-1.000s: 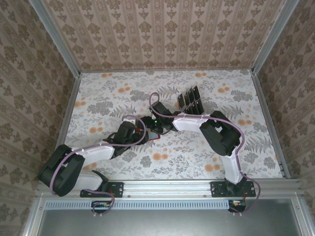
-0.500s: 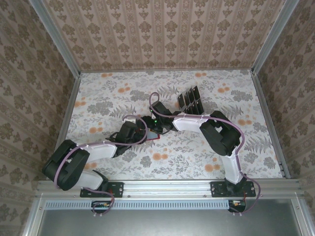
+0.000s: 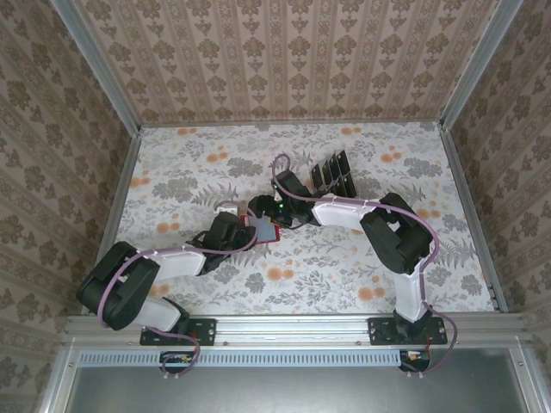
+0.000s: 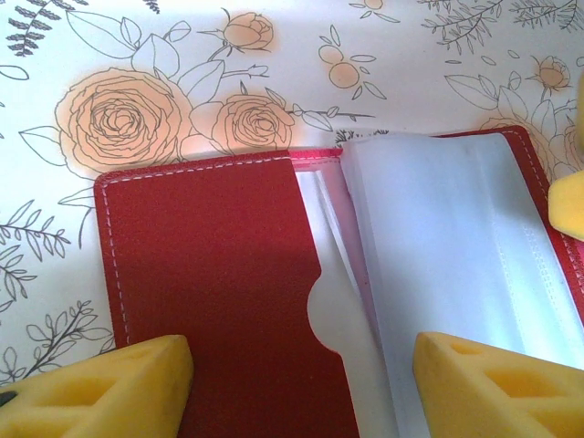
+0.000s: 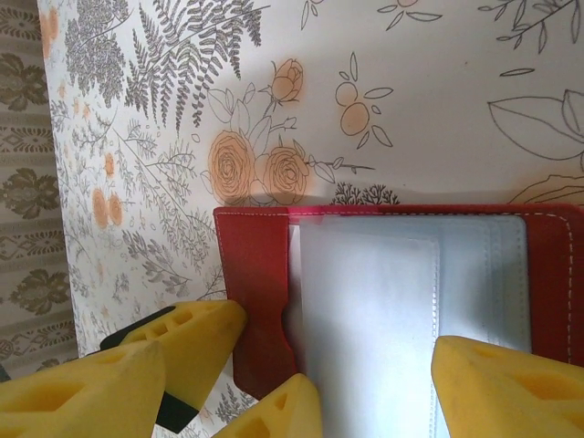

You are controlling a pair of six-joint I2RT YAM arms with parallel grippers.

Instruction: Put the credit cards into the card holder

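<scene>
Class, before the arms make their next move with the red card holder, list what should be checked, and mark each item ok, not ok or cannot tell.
1. The card holder lies open with its pale pockets facing up: ok.
2. Pockets free of dark cards: ok, none shows.
3. A card in hand: not ok; the left gripper and the right gripper both stand open and empty.
4. The credit cards ready to fetch: ok, standing in a row beyond the holder.
5. Grippers clear of each other: not ok, both crowd over the holder.
6. Holder pinned to the table: cannot tell.
</scene>
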